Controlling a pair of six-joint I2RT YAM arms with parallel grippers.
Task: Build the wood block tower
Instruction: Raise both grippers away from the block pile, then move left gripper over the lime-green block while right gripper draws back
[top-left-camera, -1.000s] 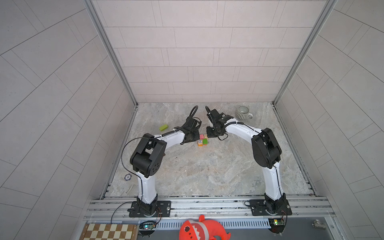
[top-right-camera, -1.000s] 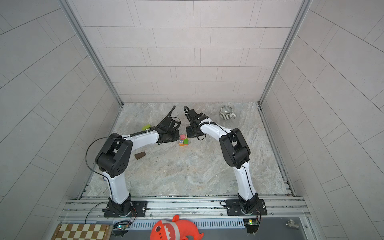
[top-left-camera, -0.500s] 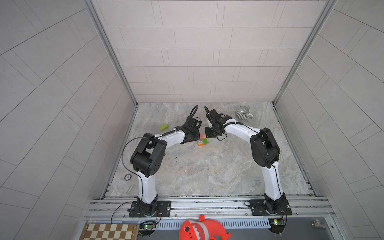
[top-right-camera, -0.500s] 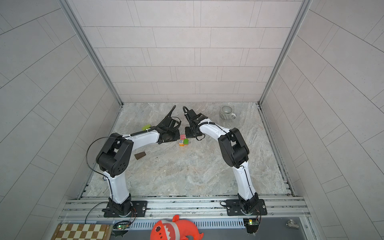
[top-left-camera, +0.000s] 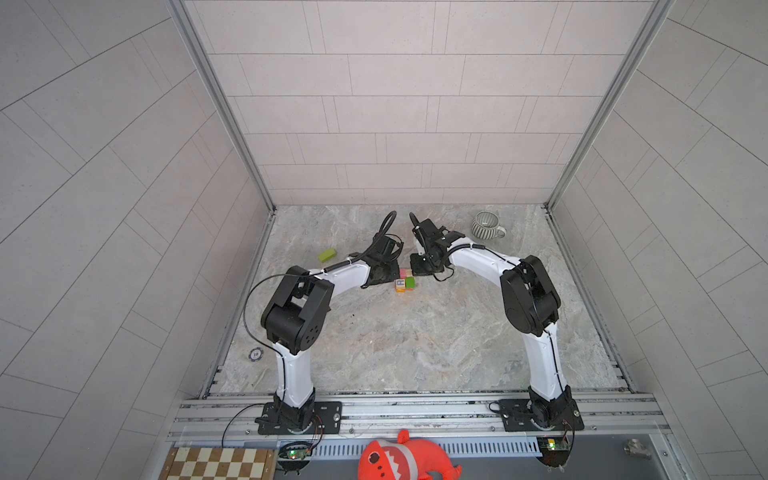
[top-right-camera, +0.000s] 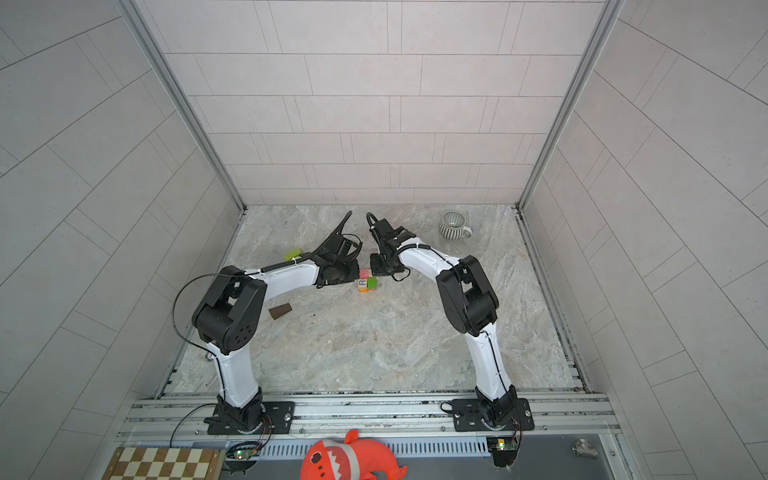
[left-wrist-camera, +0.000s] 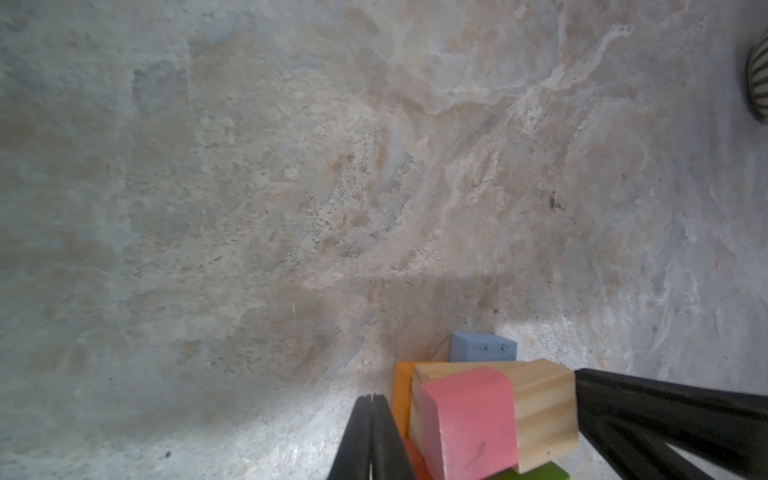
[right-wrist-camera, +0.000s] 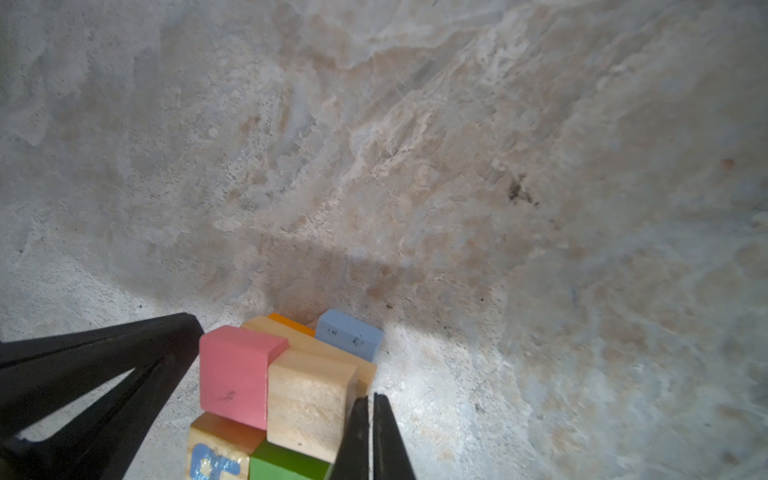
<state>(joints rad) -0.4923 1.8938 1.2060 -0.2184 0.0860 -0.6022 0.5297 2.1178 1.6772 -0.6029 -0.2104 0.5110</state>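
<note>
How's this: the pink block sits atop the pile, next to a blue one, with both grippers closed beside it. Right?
Not quite. Next to the pink block atop the pile is a tan block, not blue; the blue block sits lower down. The right wrist view shows it. The left gripper and right gripper are indeed closed beside it.

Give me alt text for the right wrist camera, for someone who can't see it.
A pink block and a tan block sit side by side atop a cluster of blocks on a marbled table. The shut right gripper stands beside the tan block, the left gripper beside the pink one. A lettered block and a green block lie lower down.
</note>
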